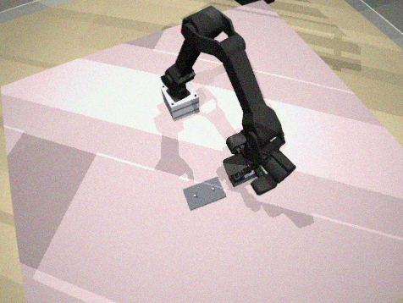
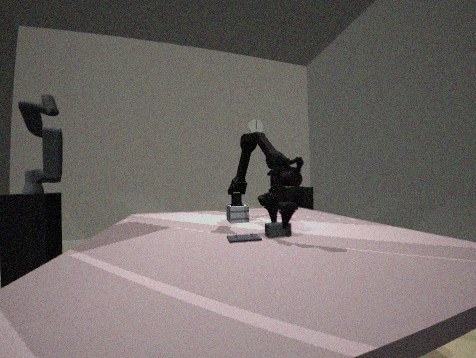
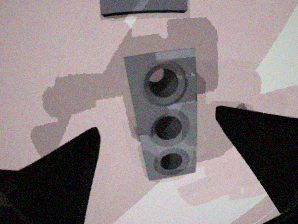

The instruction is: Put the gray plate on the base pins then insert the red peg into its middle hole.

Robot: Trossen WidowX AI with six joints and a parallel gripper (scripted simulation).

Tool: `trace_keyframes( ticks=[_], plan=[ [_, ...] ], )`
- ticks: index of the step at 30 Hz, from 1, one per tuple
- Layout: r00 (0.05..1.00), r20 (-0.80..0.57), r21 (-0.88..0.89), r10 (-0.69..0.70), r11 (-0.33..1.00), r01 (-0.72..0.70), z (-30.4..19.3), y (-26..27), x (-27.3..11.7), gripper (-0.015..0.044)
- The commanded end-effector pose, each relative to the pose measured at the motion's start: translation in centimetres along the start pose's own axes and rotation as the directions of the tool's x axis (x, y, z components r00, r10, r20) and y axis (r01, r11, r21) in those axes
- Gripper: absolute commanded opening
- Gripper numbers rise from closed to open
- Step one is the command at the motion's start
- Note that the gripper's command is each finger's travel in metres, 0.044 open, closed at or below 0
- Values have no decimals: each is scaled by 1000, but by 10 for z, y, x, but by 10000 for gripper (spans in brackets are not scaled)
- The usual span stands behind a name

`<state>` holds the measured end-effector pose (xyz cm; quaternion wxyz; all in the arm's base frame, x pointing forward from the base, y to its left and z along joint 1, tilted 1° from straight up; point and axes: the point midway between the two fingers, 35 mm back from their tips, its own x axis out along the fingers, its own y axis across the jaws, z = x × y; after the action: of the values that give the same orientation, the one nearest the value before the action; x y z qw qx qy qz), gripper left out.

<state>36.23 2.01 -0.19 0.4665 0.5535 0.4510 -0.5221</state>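
The gray plate point(image 1: 245, 179) point(image 2: 278, 230) point(image 3: 150, 107), a thick block with three round holes in a row, rests on the table beside the base, not on it. The flat gray base point(image 1: 204, 197) point(image 2: 244, 239) point(image 3: 145, 6) shows two small pins in the top view. My gripper point(image 2: 279, 225) point(image 3: 158, 123) is open and empty, pointing down close above the plate, with one finger on each side of it in the wrist view. In the top view the arm covers part of the plate. I do not see the red peg in any view.
The arm's light mounting block point(image 1: 184, 109) point(image 2: 237, 214) stands farther back on the pink table point(image 1: 127, 237) point(image 2: 210, 280). Another robot arm point(image 2: 52, 155) stands on a dark stand point(image 2: 31, 230) at the far left in the exterior view.
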Motion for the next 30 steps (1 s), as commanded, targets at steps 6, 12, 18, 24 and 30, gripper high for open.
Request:
trace_keyframes(
  ticks=[6, 12, 18, 24, 30],
  plan=[
    [1000, -1, 3, -12, 1000, 12, 0, -4, 17, 440],
    [1000, -1, 3, -12, 1000, 12, 0, -5, 27, 440],
    [1000, -1, 3, -12, 1000, 12, 0, -6, 34, 440],
    [1000, -1, 3, -12, 1000, 12, 0, -6, 34, 282],
    [1000, -1, 3, -12, 1000, 12, 0, -6, 34, 125]
  ],
)
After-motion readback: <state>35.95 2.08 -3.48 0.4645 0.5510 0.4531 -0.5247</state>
